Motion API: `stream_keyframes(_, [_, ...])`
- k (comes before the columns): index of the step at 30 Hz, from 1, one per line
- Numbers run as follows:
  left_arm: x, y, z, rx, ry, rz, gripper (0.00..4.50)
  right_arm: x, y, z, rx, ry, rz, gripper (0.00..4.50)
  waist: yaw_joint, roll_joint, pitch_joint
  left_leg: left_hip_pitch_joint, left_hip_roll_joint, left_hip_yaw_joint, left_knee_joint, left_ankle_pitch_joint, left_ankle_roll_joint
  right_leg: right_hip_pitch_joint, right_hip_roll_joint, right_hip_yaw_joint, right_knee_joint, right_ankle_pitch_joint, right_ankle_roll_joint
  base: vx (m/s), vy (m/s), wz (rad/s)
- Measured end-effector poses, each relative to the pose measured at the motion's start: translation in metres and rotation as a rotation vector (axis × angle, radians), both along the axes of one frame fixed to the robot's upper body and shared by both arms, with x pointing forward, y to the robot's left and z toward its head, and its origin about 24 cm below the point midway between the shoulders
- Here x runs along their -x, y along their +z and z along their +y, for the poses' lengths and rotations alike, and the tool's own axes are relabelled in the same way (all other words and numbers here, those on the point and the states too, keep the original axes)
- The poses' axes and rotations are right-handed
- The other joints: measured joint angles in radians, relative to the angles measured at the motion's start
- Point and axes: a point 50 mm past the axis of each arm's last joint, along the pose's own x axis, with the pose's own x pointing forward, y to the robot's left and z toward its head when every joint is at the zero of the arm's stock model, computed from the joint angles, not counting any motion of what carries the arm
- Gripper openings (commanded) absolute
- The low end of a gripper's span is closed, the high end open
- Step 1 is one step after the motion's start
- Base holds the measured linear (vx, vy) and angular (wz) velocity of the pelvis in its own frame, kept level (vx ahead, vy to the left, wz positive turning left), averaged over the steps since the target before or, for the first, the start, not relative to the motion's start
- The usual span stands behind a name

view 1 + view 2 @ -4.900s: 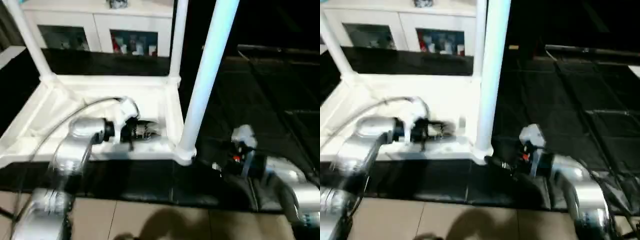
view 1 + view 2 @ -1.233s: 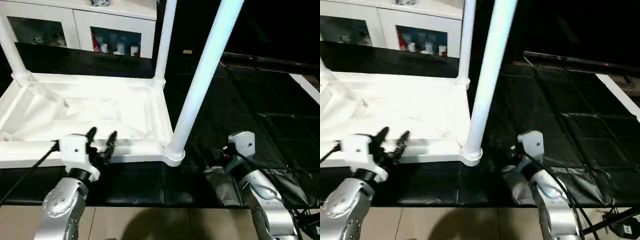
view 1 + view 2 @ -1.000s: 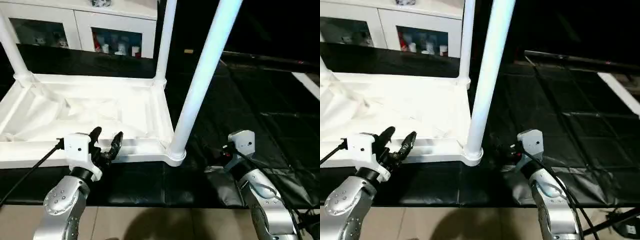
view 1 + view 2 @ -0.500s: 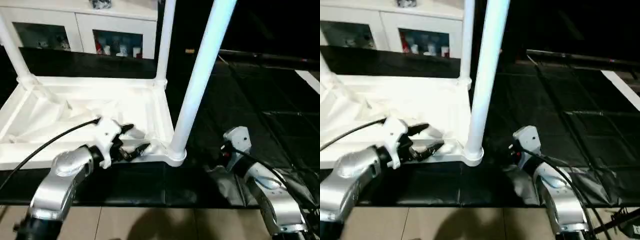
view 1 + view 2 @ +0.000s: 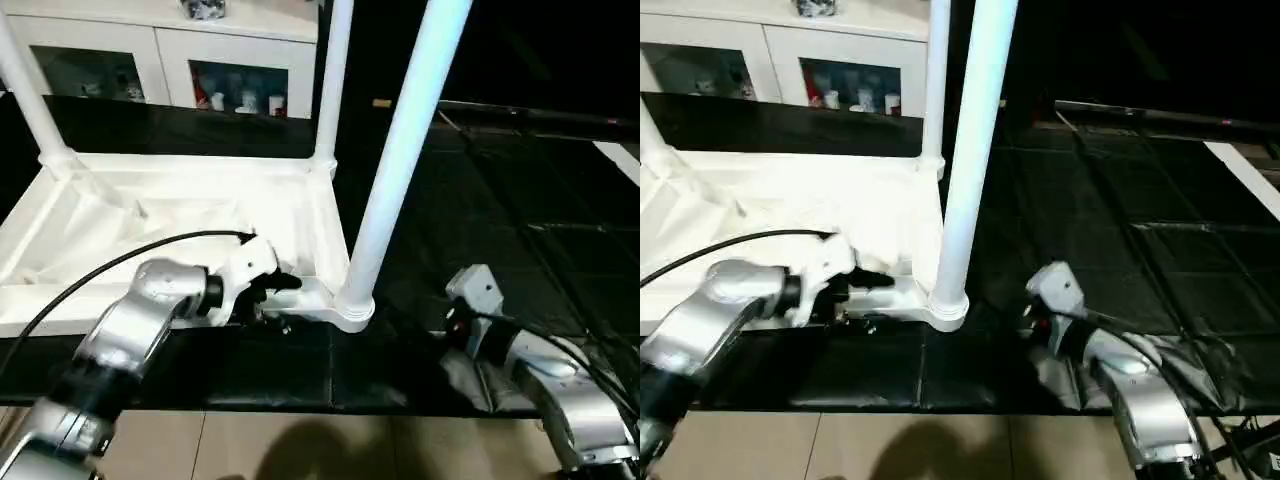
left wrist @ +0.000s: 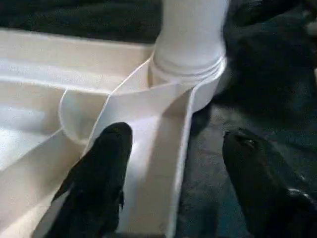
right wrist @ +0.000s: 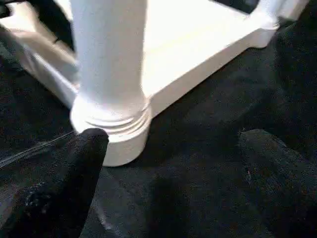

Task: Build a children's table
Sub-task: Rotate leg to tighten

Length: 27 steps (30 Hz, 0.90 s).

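The children's table lies upside down on a black mat, its white top [image 5: 150, 215] showing the ribbed underside. Three white legs stand in corner sockets: far left [image 5: 25, 85], far right [image 5: 333, 80] and near right [image 5: 400, 170]. My left gripper [image 5: 283, 292] is open at the near rim beside the near right socket [image 5: 352, 305]. One of its fingers [image 6: 99, 178] is inside the rim and the other is outside over the mat. My right gripper [image 7: 173, 188] is open, low over the mat just right of that same leg's base [image 7: 111, 124], not touching it.
A white cabinet with glass doors [image 5: 200, 60] stands behind the table. The black mat [image 5: 520, 200] stretches to the right, creased in places. Tan floor tiles [image 5: 300, 450] run along the front edge. A black cable [image 5: 120, 260] arcs from my left wrist over the table top.
My left gripper has moved right along the near rim to the corner socket and now straddles the rim wall. The right arm has barely shifted.
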Motion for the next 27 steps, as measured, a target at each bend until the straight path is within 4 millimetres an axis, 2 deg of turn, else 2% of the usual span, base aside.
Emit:
stream_keyframes(8, [-0.012, -0.008, 0.000, -0.076, -0.019, 0.053, 2.47, 0.003, 0.004, 0.002, -0.011, 0.023, -0.012, 4.50, 0.007, 0.006, 0.000, 0.000, 0.000, 0.000, 0.001, 0.000, 0.000, 0.000, 0.000, 0.000, 0.000, -0.001, 0.002, 0.000, 0.000, 0.00])
stream_keyframes(16, [-0.017, -0.008, -0.010, -0.046, -0.064, 0.057, 1.92, 0.004, 0.003, 0.002, -0.011, 0.023, -0.009, 4.50, 0.008, 0.007, 0.001, 0.000, 0.000, 0.000, 0.001, 0.000, 0.000, 0.000, 0.000, 0.000, 0.000, -0.001, 0.001, 0.000, 0.000, 0.00])
stream_keyframes(17, [-0.017, -0.006, -0.012, -0.040, -0.077, 0.044, 1.69, 0.004, 0.003, 0.002, -0.011, 0.023, -0.009, 4.50, 0.008, 0.007, 0.001, 0.000, 0.000, 0.000, 0.001, 0.000, 0.000, 0.000, 0.000, 0.000, 0.000, -0.001, 0.001, 0.000, 0.000, 0.00])
stream_keyframes(20, [-0.019, -0.003, -0.016, -0.030, -0.119, 0.022, 1.59, 0.004, 0.002, 0.002, -0.008, 0.023, -0.008, 4.50, 0.008, 0.008, 0.000, 0.000, 0.000, 0.000, 0.001, 0.000, 0.000, 0.000, 0.000, 0.000, 0.000, -0.001, 0.001, 0.000, 0.000, 0.00])
stream_keyframes(22, [-0.019, -0.004, -0.016, -0.037, -0.129, 0.027, 1.27, 0.004, 0.002, 0.002, -0.007, 0.025, -0.007, 4.50, 0.008, 0.008, 0.000, 0.000, 0.000, 0.000, 0.001, 0.000, 0.000, 0.000, 0.000, 0.000, 0.000, -0.001, 0.001, 0.000, 0.000, 0.00])
stream_keyframes(27, [-0.017, -0.012, -0.014, -0.075, -0.141, 0.058, 1.03, 0.007, -0.001, 0.003, -0.003, 0.027, 0.004, 4.50, 0.008, 0.009, 0.001, 0.000, 0.000, 0.000, 0.000, 0.000, 0.000, 0.000, 0.000, 0.000, 0.000, -0.001, 0.002, 0.000, 0.000, 0.00])
